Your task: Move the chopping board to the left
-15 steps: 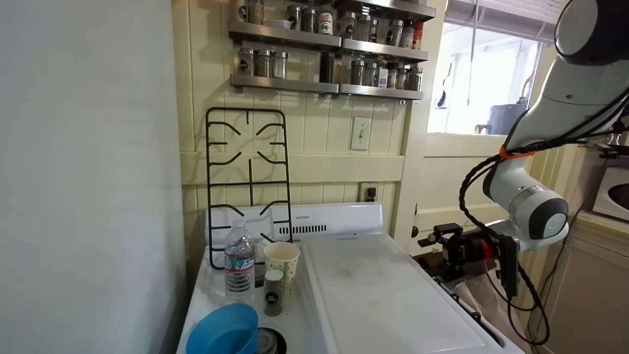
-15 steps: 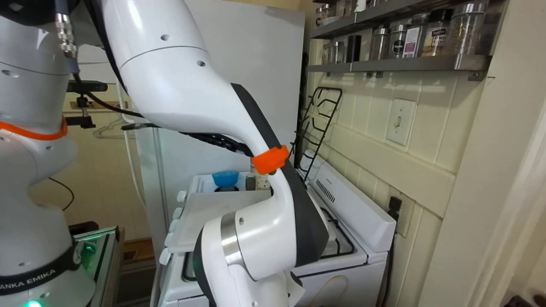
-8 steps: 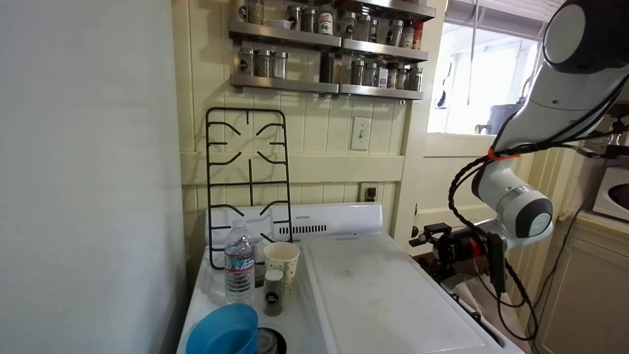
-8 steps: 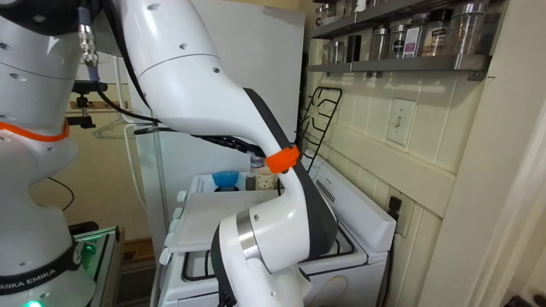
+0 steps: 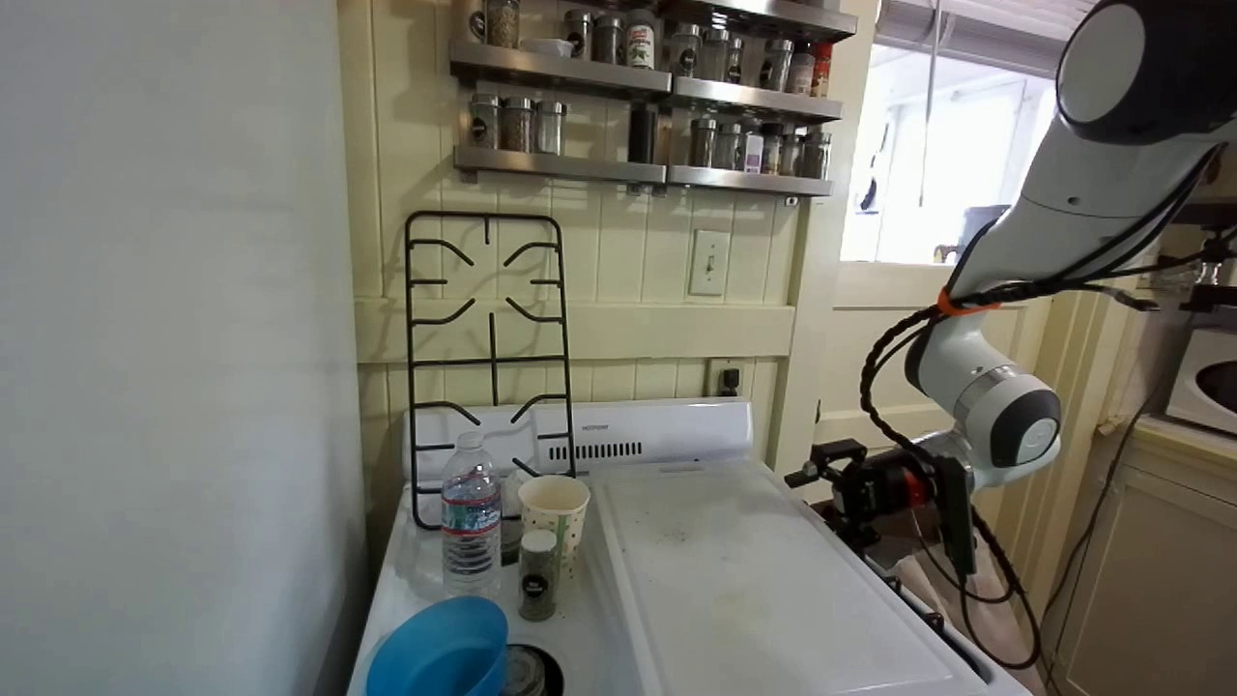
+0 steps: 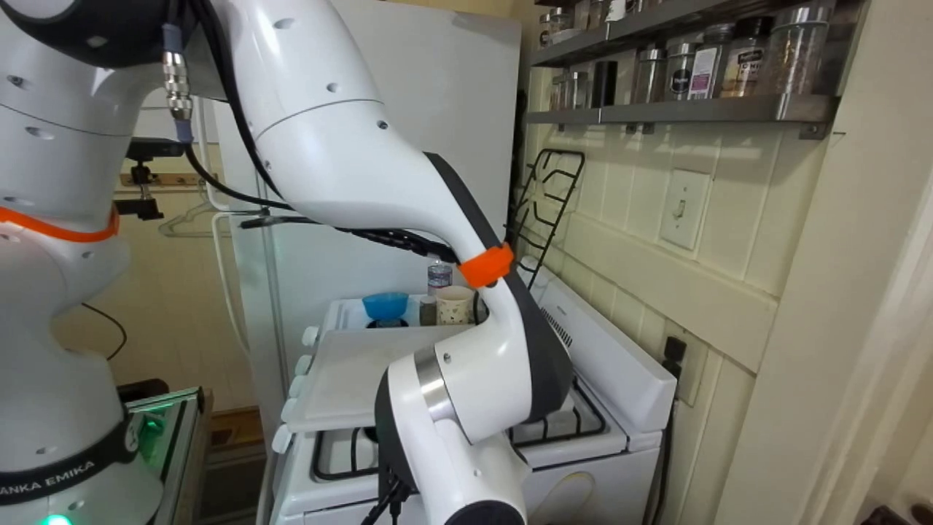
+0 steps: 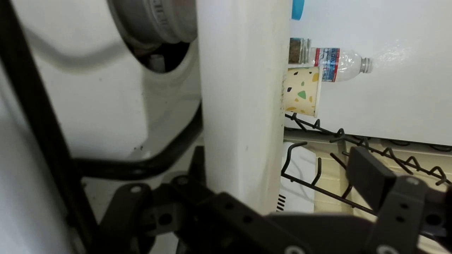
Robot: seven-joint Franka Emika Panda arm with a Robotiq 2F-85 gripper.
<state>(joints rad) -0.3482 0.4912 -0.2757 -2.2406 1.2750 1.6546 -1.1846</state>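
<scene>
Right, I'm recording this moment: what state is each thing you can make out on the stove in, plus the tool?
Chopping board: lying flat
Tool: open; contact with the board unclear
Water bottle: upright
Paper cup: upright
Spice jar: upright, lid on
Blue bowl: open side up
Loose grate: on end, leaning toward the wall
Lower grate: flat, partly covered

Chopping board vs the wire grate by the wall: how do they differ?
Colour: the chopping board is white, the wire grate black.
Build: the board is a solid slab, the grate open bars.
Pose: the board lies flat atop the stove, the grate leans back toward the wall.
Both are rectangular in outline.
</scene>
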